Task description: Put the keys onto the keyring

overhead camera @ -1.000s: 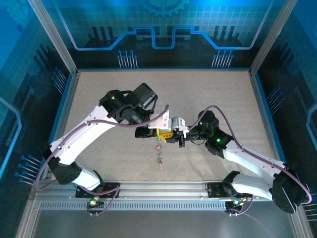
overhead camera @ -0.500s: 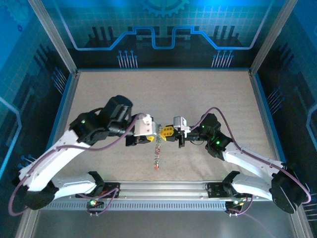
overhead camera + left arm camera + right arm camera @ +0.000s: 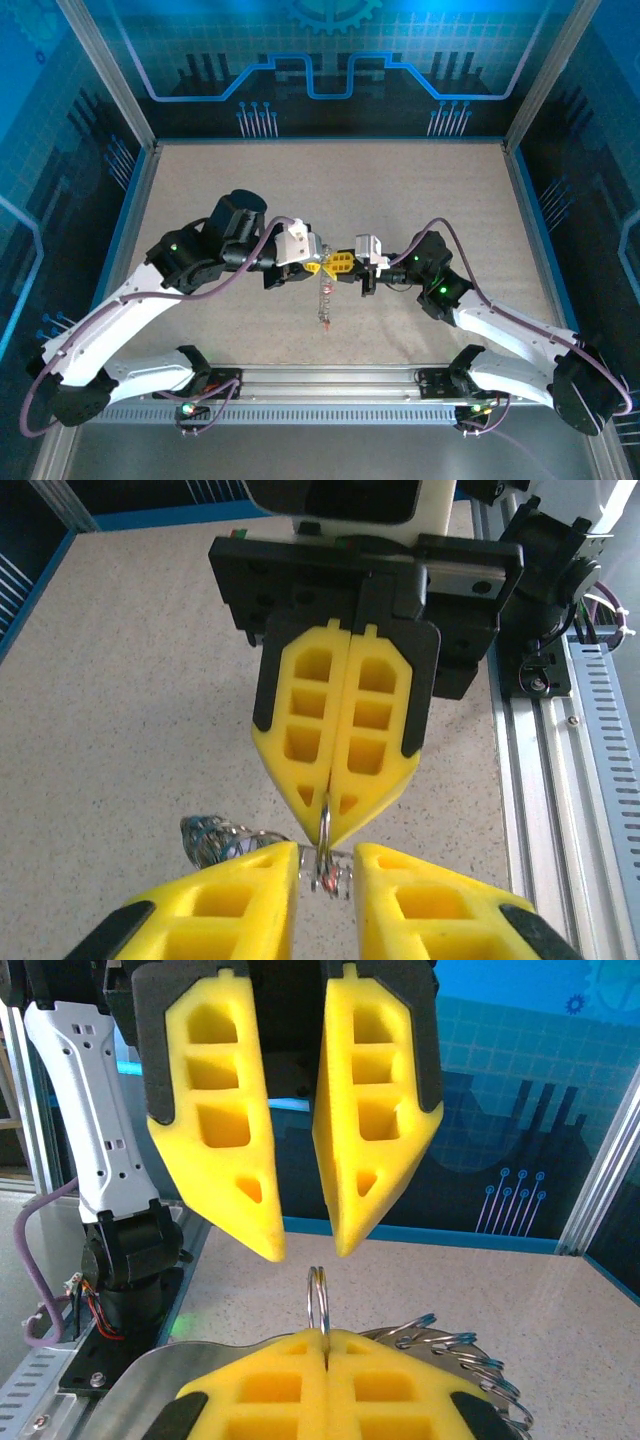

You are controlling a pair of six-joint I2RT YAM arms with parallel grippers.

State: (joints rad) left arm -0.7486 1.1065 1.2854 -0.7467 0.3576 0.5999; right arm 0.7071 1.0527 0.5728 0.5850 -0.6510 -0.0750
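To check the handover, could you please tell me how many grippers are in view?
2: the right gripper, shut on the keyring; the left gripper, open, facing it tip to tip.

Speckled beige tabletop (image 3: pixel 420 200) inside blue circuit-patterned walls (image 3: pixel 400 40), aluminium posts (image 3: pixel 105 70) and front rail (image 3: pixel 330 385).

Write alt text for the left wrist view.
The right gripper, shut, pinches a thin metal keyring edge-on between its yellow tips. Below, the left gripper stands slightly open, one yellow finger on each side of the ring, over a speckled table.
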